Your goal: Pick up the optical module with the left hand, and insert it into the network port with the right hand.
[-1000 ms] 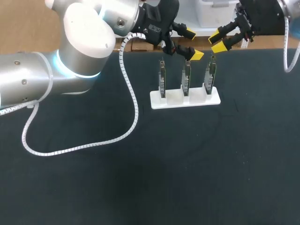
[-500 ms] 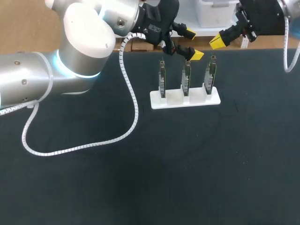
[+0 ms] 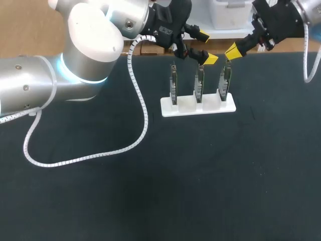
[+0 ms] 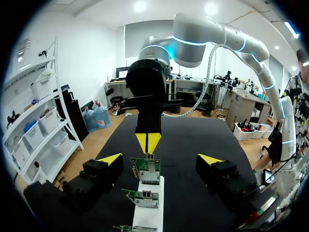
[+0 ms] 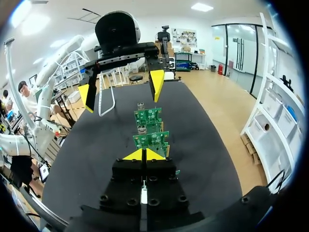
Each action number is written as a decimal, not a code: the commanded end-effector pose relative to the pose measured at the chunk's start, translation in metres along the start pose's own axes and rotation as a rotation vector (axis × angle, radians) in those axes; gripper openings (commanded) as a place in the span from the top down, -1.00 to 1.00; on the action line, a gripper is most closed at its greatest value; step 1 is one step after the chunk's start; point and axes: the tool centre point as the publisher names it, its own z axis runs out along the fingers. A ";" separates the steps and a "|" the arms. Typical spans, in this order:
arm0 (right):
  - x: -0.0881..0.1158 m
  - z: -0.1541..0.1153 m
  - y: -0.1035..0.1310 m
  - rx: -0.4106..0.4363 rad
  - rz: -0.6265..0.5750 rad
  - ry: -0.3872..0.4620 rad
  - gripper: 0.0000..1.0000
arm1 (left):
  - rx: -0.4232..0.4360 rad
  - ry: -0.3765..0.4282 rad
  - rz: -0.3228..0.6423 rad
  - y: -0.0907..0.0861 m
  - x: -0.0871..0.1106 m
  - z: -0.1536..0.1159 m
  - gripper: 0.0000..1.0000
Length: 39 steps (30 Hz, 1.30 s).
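Matte black cloth covers the table (image 3: 200,191) (faintly speckled), evenly lit.

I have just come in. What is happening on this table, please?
Two robot arms are at the far edge of a black table. A white holder carries three green circuit boards standing upright in a row. The left end effector hangs open over the middle board. The right end effector is shut, its tips just above the end board on its side. No optical module can be made out in either one, but the pick seems already done.
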 end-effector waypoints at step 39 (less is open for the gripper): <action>-0.003 0.002 0.001 -0.026 -0.021 -0.056 0.90 | 0.001 0.008 -0.003 0.001 -0.002 0.001 -1.00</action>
